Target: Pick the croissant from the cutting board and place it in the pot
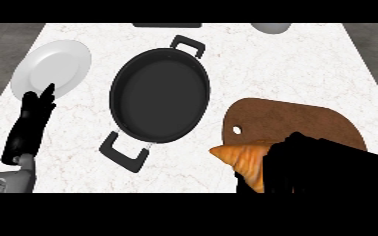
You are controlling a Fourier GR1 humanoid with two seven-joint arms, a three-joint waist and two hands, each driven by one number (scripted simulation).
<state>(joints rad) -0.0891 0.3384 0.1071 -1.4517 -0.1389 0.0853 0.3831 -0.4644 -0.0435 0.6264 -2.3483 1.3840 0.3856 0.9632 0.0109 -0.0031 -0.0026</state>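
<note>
Nearest, lower right: right hand [317, 162], black, a large dark mass entering from the lower edge. It lies over the near end of the cutting board and against the croissant. Whether its fingers are curled round the croissant or merely lie over it cannot be told; the hand's own bulk hides them.

Croissant [244, 161]: golden-brown, ridged, pointed tip toward the left. It sits at the near left edge of the cutting board, its tip overhanging the counter. Its right part disappears beneath the right hand; only the left part shows.

Cutting board [295, 117]: dark brown wood, rounded corners, a small hanging hole near its left edge. It lies at the right side of the counter, angled, near end covered by hand and croissant.

Lower left: left hand [33, 115], black, on a grey forearm, fingers straight and pointing up, close together, holding nothing. Its fingertips overlap the near rim of the plate.

Centre: pot [159, 97], black, shallow, round, two loop handles, one toward the near left, one toward the far right. Nothing lies inside. It stands just left of the cutting board, apart from it.

Far left: plate [55, 65], white, round.

Underneath all: counter [295, 60], pale marble with faint veining.

Far edge: a grey rounded object [271, 27], partly cut off, and a dark flat item [166, 25], also cut off.
</note>
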